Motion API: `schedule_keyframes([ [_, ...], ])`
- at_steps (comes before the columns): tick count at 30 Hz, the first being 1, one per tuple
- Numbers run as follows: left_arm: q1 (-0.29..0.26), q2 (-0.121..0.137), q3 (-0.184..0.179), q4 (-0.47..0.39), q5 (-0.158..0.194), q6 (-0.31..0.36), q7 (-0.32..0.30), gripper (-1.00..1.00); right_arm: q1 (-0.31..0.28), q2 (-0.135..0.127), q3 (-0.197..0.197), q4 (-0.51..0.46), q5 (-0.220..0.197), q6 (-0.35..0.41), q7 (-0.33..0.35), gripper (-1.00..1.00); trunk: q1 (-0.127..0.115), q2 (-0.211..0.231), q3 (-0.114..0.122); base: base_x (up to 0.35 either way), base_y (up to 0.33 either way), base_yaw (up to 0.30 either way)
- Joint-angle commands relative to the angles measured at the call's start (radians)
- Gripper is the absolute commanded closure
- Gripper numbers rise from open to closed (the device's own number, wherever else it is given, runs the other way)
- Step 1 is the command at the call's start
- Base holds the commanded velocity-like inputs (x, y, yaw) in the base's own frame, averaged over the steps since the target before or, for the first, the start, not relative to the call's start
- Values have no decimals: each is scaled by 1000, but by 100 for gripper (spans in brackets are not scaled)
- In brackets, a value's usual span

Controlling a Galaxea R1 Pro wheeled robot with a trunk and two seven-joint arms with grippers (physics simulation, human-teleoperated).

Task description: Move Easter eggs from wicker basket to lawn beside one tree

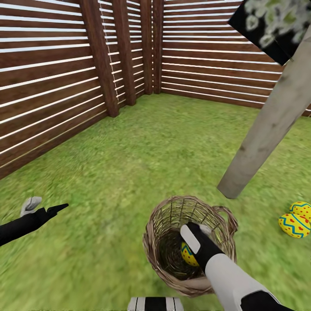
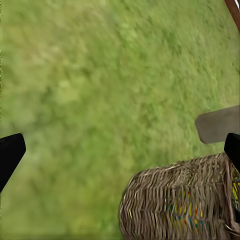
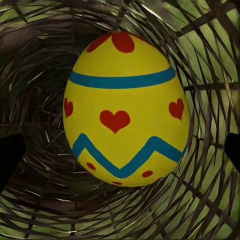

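Lower centre, our right gripper (image 1: 193, 242), jaws spread wide, reaches inside the wicker basket (image 1: 160, 224) toward an unheld egg (image 3: 125, 110); our left gripper (image 2: 120, 145) hangs open, empty.

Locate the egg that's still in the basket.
In the head view it lies low inside the wicker basket, bottom centre, the last egg just beneath the right gripper; two other eggs lie by the tree.
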Motion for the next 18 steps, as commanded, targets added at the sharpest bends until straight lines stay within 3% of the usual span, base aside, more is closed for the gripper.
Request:
schedule_keyframes([
  [1,-1,0,1,0,-4,4,-6,-100,-1,0,6,-1,1,-1,-6,-100,0,-1,-5,0,0,0],
  [18,-1,1,3,0,-4,4,-6,-100,-1,1,5,-1,14,-16,-5,-100,7,-4,-67,0,0,0],
])
